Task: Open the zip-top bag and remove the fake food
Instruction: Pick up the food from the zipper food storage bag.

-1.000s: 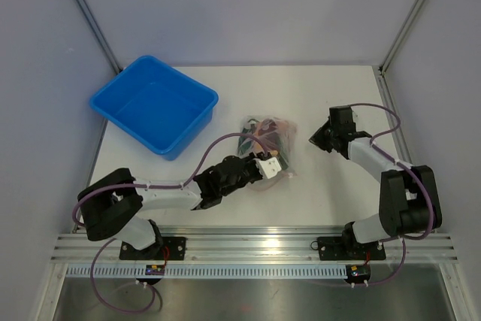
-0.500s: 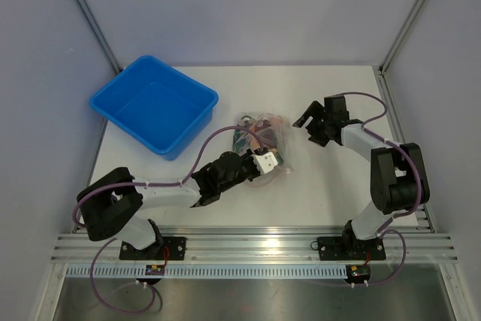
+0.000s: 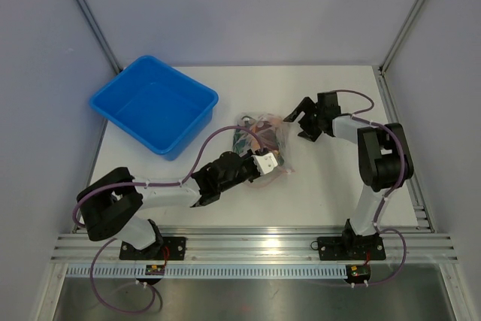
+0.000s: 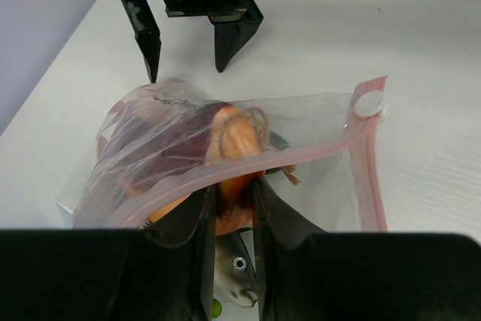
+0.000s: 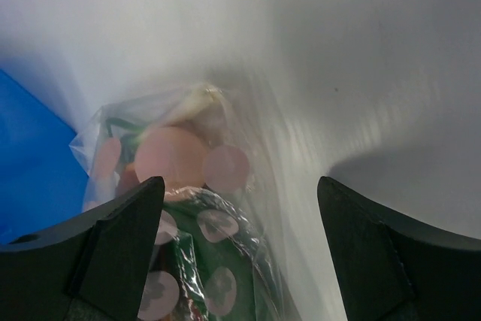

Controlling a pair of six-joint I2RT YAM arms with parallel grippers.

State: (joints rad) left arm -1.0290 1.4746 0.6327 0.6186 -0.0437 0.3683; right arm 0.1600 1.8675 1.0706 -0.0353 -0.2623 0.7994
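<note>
Left end effector (image 4: 231, 208): jaws drawn in narrow and clenched on the near lip of the bag (image 4: 301, 133), the pink zip strip (image 4: 361, 178) crossing just above the fingers. Grip looks like film only. An orange toy piece (image 4: 237, 137) bulges right behind the jaws, inside the plastic.

Right end effector (image 3: 295, 127): released, jaws spread wide, nothing between them. Its own camera shows the bag (image 5: 188, 186) dead ahead of the gap.

Key relation: the bag (image 3: 263, 137) lies mid-desk (image 3: 331, 186) between the two end effectors. It sits to the right arm's left, just beside that arm's tips. The zip strip runs from the left arm's grip out to the white slider tab (image 4: 368, 103). The left arm has the bag pinned, so the right one is the free one, and my judgement is that it has to take the opposite lip or the tab.

Blue bin (image 3: 154, 103) well apart, far left.

Hard to make out:
- Whether a right fingertip touches the film; from the left wrist it looks very near.
- Whether the zip is parted at all.
- The right wrist picture is blurred: a pink ball (image 5: 169, 155) and a green spotted piece (image 5: 203, 261) show, little else.
- A grey fish (image 4: 237, 268) is cut off by the left end effector's body.
</note>
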